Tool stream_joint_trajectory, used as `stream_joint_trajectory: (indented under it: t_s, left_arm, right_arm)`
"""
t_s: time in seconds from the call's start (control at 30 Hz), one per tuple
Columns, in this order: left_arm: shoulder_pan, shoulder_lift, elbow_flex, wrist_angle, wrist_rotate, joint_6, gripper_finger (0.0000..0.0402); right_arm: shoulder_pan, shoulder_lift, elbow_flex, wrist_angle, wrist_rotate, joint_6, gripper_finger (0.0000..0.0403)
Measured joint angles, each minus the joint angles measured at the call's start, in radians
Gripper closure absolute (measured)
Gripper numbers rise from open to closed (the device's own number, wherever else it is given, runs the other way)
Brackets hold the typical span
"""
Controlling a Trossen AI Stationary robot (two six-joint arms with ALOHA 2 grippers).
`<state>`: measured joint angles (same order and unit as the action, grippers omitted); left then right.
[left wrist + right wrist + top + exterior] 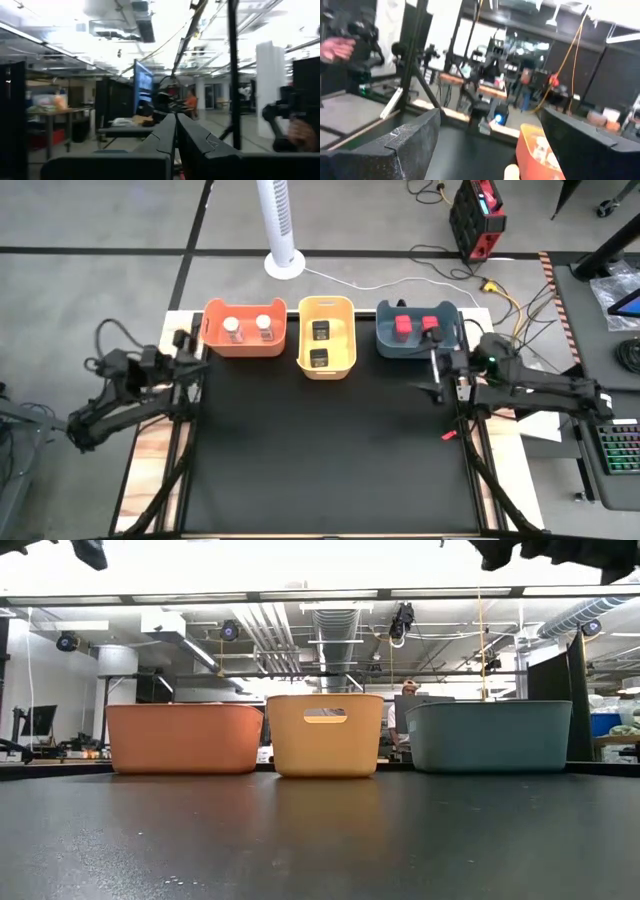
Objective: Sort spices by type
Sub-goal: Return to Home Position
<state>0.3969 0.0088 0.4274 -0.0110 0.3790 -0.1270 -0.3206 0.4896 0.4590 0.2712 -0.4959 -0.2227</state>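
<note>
**Three bins standing in a row across the black table**

The yellow bin [324,745] is standing at the centre, its slot handle facing the camera. The orange bin [184,738] is sitting at its 9 o'clock and the blue-grey bin [488,736] at its 3 o'clock, each apart from it. The black table [320,840] is filling the frame toward 6 o'clock. A person [408,690] is showing in the room behind, at the yellow bin's 2 o'clock. One dark arm part [88,550] is hanging in at 11 o'clock, another arm part [545,552] at 1 o'clock.
</note>
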Motion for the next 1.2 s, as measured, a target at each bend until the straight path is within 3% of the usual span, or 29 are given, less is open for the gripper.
stream_joint_trajectory:
  t_s: [0.13,0.3,0.63,0.73,0.83,1.2]
  left_arm:
    - [-0.001,0.012,-0.014,-0.012,0.05,-0.049,0.0401]
    - [-0.002,0.017,-0.068,0.05,0.033,-0.038,0.0402]
    - [-0.002,-0.001,-0.419,0.522,0.031,-0.121,0.0402]
    - [-0.003,0.001,-0.396,0.397,0.03,-0.11,0.0402]
    - [-0.003,0.001,-0.405,0.396,0.056,-0.064,0.0402]
    - [-0.003,0.016,-0.417,0.199,0.074,0.194,0.0402]
  right_arm:
    - [0.0,-0.092,-0.028,-0.006,-0.001,0.045,0.007]
    - [0.0,-0.196,-0.088,-0.003,-0.001,0.076,0.0077]
    - [0.0,-0.408,-0.304,-0.002,0.003,0.129,0.0065]
    - [0.0,-0.463,-0.375,0.001,0.025,0.154,0.0061]
    - [0.0,-0.488,-0.451,0.025,0.025,0.162,0.0061]
    - [0.004,-0.447,-0.447,-0.015,0.062,0.082,0.0076]
